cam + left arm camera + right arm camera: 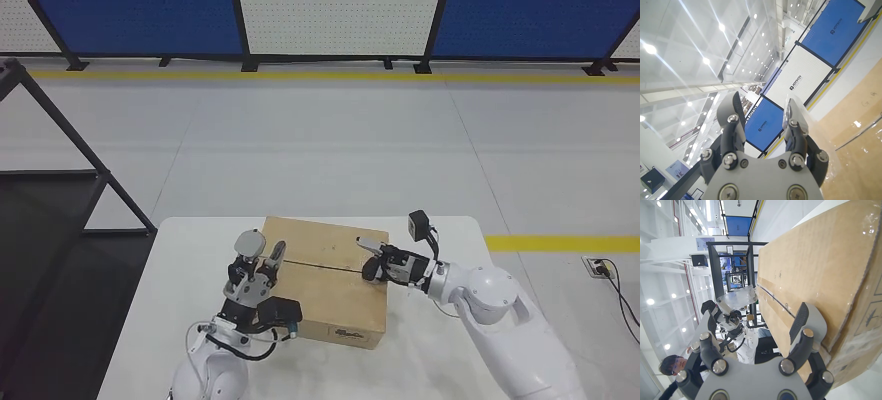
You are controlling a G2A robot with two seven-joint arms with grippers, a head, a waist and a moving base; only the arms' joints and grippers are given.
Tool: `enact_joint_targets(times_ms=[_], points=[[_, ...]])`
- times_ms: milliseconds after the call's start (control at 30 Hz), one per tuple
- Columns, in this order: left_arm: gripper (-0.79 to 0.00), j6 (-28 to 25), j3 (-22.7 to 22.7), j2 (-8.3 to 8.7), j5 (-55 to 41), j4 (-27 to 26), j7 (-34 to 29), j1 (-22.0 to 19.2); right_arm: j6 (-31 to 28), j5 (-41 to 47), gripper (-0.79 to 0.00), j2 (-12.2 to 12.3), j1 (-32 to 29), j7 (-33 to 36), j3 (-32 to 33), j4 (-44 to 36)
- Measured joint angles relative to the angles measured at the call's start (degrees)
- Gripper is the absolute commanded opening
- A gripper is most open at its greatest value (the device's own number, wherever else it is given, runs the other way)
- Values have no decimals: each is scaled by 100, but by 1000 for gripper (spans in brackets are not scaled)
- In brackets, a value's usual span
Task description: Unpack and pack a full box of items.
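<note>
The left fingers (738, 108) stand apart with nothing between them. A crumpled scrap of clear tape (803, 110) clings to one of them. In the top view they sit left of centre in the lower part of the frame, over the left end of the seam on the cardboard box (322, 292).

The right fingers (800, 321) are also spread and hold nothing. One ribbed pad looks to rest on the box's top face just beside the seam, and the other is up in the air above the box. In the top view they sit just right of centre.

The box lies closed, its two flaps meeting along the taped seam. It stands on the white bench (175, 275) in the lower middle of the frame, turned slightly askew.
</note>
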Motion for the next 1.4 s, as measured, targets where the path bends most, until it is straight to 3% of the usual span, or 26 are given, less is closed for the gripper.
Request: enact_joint_targets(times_ms=[567, 967, 1400], points=[[-283, -66, -154, -35, -87, -89, -169, -249, 122, -58, 0, -43, 230, 224, -175, 350], [-228, -747, -145, -34, 24, -2, -144, -633, 103, -95, 0, -62, 281, 284, -236, 434], [-231, -906, 11, -57, 261, -28, -204, -804, 41, -55, 0, -87, 334, 316, -271, 558]])
